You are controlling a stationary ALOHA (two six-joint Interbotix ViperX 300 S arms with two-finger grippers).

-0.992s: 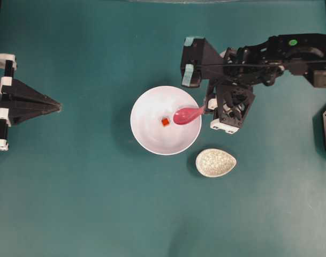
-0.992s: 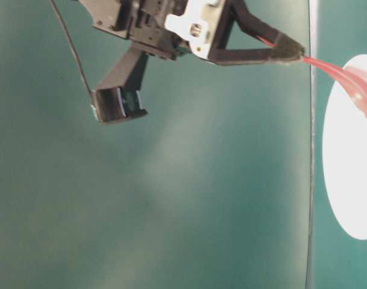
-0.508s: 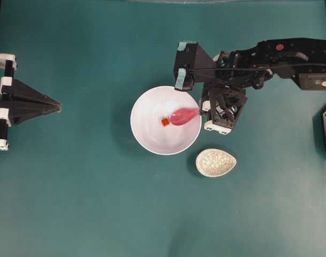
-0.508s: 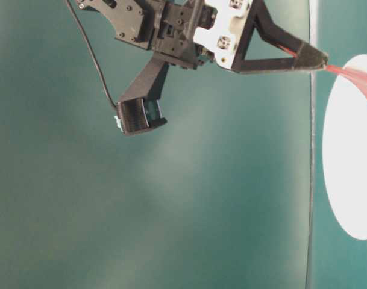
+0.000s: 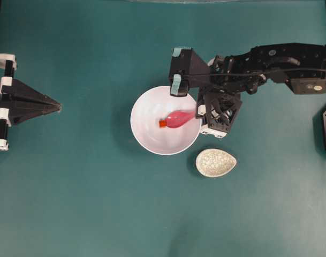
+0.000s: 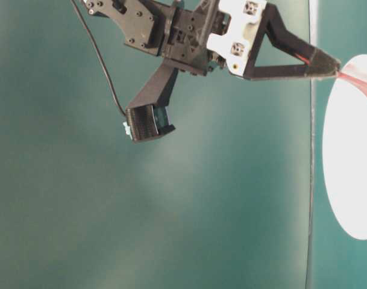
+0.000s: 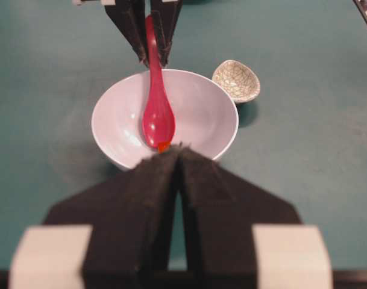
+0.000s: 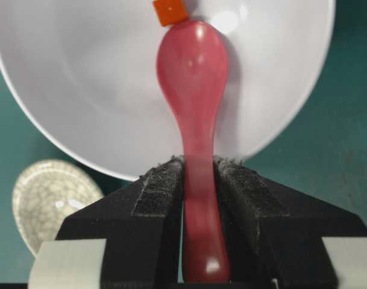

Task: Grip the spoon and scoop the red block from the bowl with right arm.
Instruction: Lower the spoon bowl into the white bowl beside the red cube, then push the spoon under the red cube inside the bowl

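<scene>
Since a second ago, my right arm (image 5: 219, 110) has advanced the spoon (image 8: 193, 90) until its tip touches the red block (image 8: 170, 11) in the bowl (image 5: 146, 139); jaws clamp the glossy, slippery handle, and I judge the light cube may skid.

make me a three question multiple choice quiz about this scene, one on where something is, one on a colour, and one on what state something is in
1. Where is the red block?
A. in the speckled dish
B. in the bowl, at the spoon's tip
C. on the table

2. What colour is the spoon?
A. pink-red
B. white
C. teal

3. What is the right gripper doing?
A. hanging open
B. shut on nothing
C. shut on the spoon

Answers: B, the cube lies at the scoop's tip inside the bowl; A, scoop and handle are glossy pink-red; C, the pads clamp the handle from both sides.
</scene>
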